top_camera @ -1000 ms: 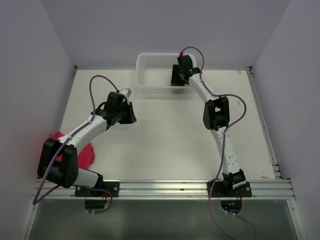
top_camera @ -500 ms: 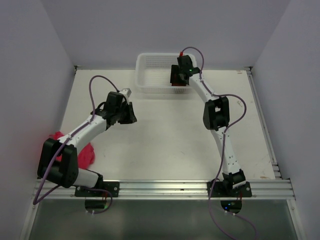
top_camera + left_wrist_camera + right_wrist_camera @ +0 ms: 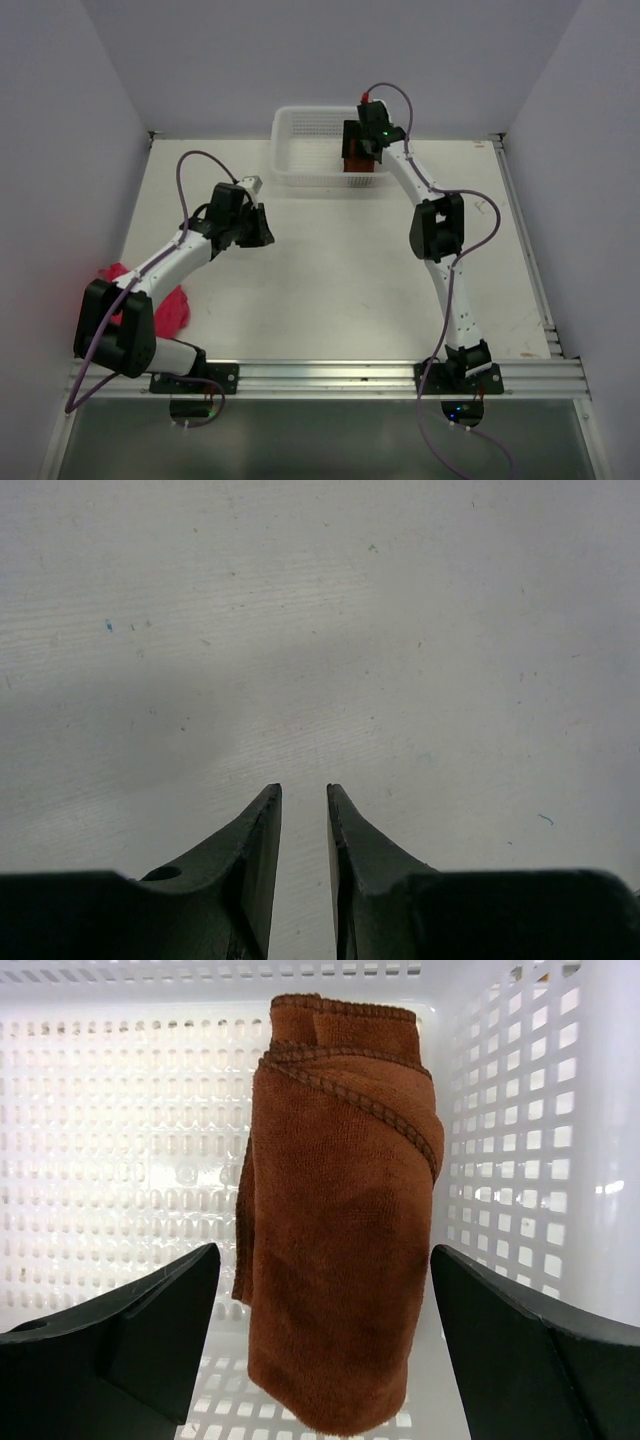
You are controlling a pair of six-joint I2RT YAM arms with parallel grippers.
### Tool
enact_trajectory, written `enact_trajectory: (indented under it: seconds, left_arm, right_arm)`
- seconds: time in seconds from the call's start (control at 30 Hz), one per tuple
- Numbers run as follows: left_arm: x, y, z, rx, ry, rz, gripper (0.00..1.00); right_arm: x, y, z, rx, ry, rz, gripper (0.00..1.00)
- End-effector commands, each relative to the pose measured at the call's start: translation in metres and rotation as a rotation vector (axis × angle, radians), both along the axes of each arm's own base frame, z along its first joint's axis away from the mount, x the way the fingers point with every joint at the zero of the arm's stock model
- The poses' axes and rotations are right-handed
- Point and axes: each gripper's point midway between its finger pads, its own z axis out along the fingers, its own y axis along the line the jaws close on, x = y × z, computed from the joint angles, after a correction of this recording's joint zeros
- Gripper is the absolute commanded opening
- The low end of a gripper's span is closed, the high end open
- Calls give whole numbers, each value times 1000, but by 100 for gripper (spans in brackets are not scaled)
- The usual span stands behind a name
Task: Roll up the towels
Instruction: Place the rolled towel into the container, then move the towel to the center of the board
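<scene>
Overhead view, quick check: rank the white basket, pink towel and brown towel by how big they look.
1. white basket
2. pink towel, partly hidden by the left arm
3. brown towel, only a sliver showing under the right gripper, so its true size is unsure here

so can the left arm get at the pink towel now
Probably, though awkwardly: the pink towel lies beside the base of the left arm, partly hidden under that arm, so it must fold back.
</scene>
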Motion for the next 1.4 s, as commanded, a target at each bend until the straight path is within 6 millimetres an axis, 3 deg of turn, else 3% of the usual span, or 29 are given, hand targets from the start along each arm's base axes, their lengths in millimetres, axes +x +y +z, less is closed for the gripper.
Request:
enact_trajectory:
  seconds: [0.0,0.23,0.27,0.33,0.37,0.4,0.57,0.63,0.7,0.73,0.77,0.8,0.87,0.9,0.97,1.03,1.13,1.17,1.2,1.23,1.27,1.3,1.37]
  left_arm:
    - [6,1,21,-16,-69,-19,29]
    - [10,8,31,-14,-103,7,33]
    - [12,13,32,1,-111,28,34]
    - [14,21,39,24,-135,61,36]
    - [15,34,38,69,-138,115,37]
    - [16,40,41,89,-150,146,38]
    - [9,81,53,206,-159,339,52]
    - [4,97,55,234,-146,424,57]
    - [-5,124,51,268,-113,545,66]
    - [-9,131,47,275,-94,567,68]
    - [-15,144,41,287,-57,604,72]
    - [-19,151,37,293,-37,626,74]
    - [-34,173,20,312,34,699,77]
    - [-39,181,17,316,52,728,78]
    - [-54,211,7,347,99,833,79]
    - [-60,225,11,348,83,897,83]
    - [-71,243,10,351,86,1018,87]
    - [-73,245,6,345,95,1037,88]
    - [-76,247,-1,353,118,1043,89]
    - [-77,251,-3,358,134,1058,89]
    - [-83,256,-6,374,163,1083,90]
    - [-86,259,-10,386,190,1094,90]
    - [-89,266,-16,388,212,1109,92]
  right_arm:
    - [0,-6,83,3,-132,-5,90]
    - [-12,-11,129,5,-185,5,90]
    - [-18,-12,150,20,-213,8,90]
    - [-25,-14,156,23,-215,14,90]
    - [-30,-13,157,23,-211,18,90]
    - [-35,-12,178,45,-250,28,89]
    - [-58,-1,215,80,-281,80,88]
    - [-75,7,232,96,-293,102,88]
    - [-92,19,233,109,-277,131,87]
    - [-107,21,253,140,-305,140,87]
    - [-117,26,257,161,-306,155,87]
    - [-128,38,242,170,-274,180,86]
    - [-154,43,262,219,-304,204,86]
    - [-166,51,250,221,-281,224,86]
    - [-193,55,247,251,-264,250,86]
    - [-213,65,246,281,-252,278,86]
    - [-243,64,242,334,-236,294,86]
    - [-250,62,225,332,-201,297,86]
    - [-260,57,236,355,-227,301,86]
    - [-265,56,233,370,-220,297,86]
    - [-272,54,218,366,-191,297,86]
    - [-280,49,227,385,-214,300,86]
    - [-288,48,214,404,-196,300,86]
